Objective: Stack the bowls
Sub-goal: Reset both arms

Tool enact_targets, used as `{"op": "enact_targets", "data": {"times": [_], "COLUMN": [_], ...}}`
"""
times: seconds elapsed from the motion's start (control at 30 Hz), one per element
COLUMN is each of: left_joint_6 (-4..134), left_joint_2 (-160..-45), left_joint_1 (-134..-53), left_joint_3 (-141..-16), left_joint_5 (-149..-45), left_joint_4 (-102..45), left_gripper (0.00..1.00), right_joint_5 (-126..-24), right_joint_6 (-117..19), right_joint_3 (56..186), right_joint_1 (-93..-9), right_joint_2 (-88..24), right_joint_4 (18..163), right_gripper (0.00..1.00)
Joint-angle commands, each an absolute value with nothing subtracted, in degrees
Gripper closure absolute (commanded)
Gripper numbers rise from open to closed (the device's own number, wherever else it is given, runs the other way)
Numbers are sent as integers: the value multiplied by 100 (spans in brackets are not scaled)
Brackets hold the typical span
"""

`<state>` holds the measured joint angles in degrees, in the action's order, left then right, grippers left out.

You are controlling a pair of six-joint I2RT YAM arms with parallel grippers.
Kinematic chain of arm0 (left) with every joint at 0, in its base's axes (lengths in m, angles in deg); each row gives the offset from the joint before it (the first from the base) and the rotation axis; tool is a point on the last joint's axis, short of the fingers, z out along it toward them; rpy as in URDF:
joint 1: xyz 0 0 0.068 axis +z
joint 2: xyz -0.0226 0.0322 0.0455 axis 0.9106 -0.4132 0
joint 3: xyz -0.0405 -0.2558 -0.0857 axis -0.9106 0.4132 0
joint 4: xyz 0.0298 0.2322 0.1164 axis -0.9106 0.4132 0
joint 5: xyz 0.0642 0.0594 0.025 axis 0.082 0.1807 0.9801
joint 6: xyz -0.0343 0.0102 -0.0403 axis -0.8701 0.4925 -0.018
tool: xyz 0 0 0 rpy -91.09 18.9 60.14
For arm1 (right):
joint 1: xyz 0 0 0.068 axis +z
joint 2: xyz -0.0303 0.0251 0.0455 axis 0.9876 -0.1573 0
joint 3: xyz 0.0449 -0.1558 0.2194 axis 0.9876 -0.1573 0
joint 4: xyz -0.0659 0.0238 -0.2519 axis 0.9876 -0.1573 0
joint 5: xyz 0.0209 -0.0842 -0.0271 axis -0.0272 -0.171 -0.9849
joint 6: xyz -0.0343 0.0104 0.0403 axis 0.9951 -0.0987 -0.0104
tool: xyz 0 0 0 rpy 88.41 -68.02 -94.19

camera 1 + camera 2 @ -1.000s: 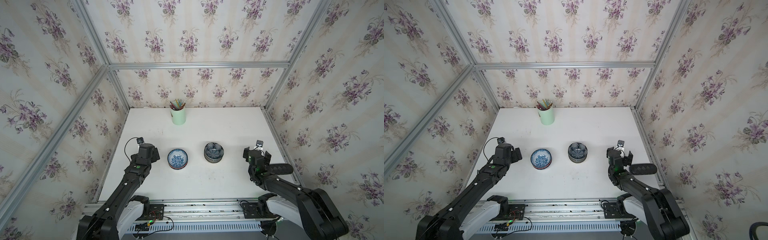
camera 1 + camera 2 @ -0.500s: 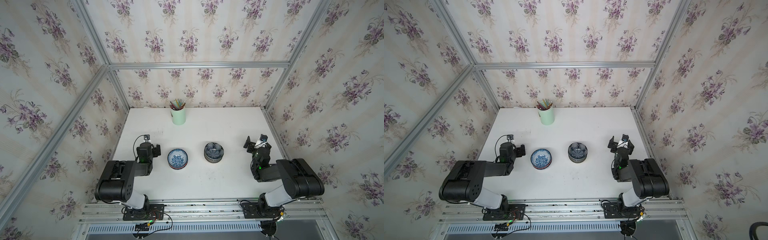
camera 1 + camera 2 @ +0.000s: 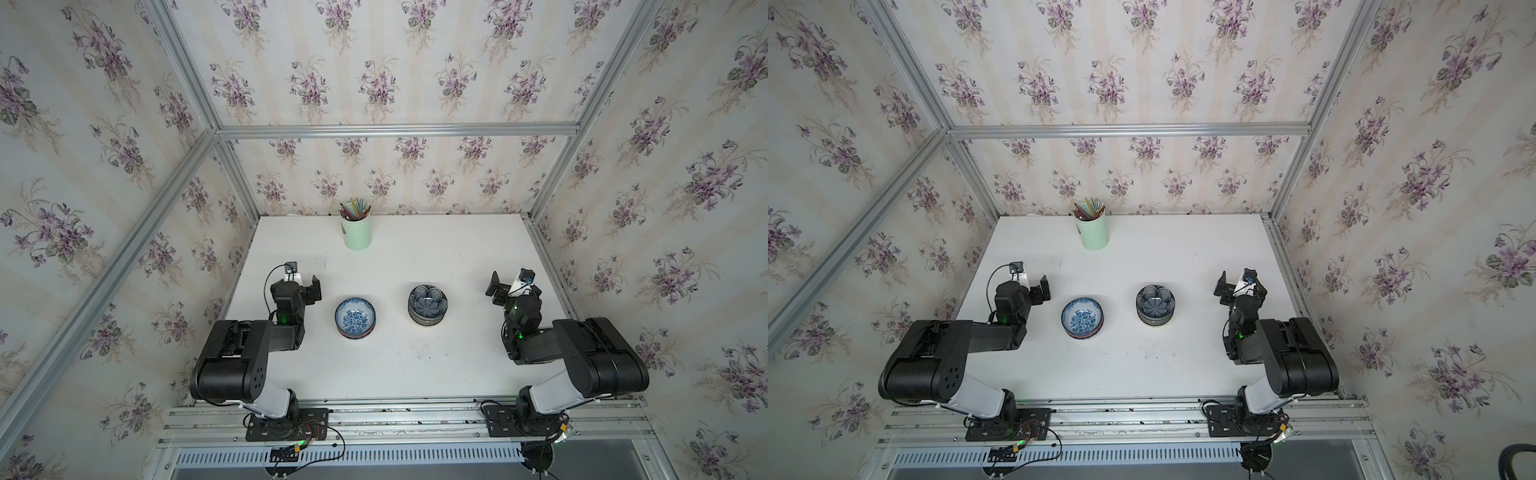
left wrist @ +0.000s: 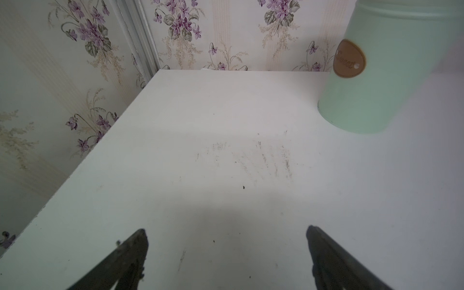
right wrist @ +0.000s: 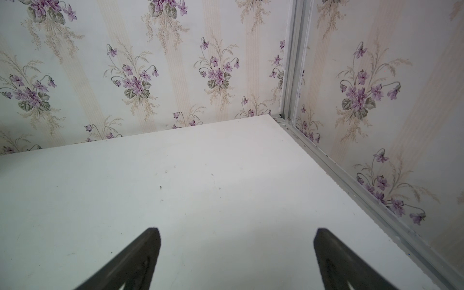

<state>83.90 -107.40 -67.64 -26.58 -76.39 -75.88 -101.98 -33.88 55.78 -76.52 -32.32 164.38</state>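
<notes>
The jaws of the left gripper (image 4: 226, 229) are standing spread wide with nothing between them, and the left wrist view is showing its two dark fingers (image 4: 130, 256) framing a scuffed patch of the flat white table (image 4: 226, 175). The jaws of the right gripper (image 5: 236, 229) are standing just as wide and empty, pointing toward the far right corner, where the table is meeting the violet-flowered wallpaper (image 5: 135, 82). The bowls are appearing only in the top views. Both are showing two piles sitting apart on the middle of the table, between the two folded arms. On the left, a round blue-and-white floral ceramic bowl (image 3: 355, 318) is nesting in at least one more with an orange-red edge. On the right, a round dark navy petal-patterned ceramic bowl (image 3: 428, 304) is topping a taller pile whose count I cannot tell. Each gripper is hovering just outside its nearer pile, touching neither. The tall mint-green cup (image 3: 356, 235) is standing at the far edge, left of centre. A top view is showing the coloured pencils (image 3: 354, 209) in it, while only the left wrist view is showing its tan oval label (image 4: 348, 59).
</notes>
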Motion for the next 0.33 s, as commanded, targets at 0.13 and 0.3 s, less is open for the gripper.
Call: {"op": "enact_targets", "data": {"times": [0.13,0.3], "left_joint_6": [8473,8474], "left_joint_2": [-10776,-10777], "left_joint_1": [-6761,-6761], "left_joint_3": [-2646,-2648], "left_joint_5": [-7611,-7614], "left_joint_4": [-7888,-7890], "left_gripper": [0,1], "right_joint_5": [-10159,-10138], "right_joint_6": [-3431,-3429], "right_joint_3": [5658,5587], "right_joint_1": [-7652,-7655], "right_joint_2": [-3272,-3230], "right_joint_4": [16558,16647], "right_gripper": [0,0]}}
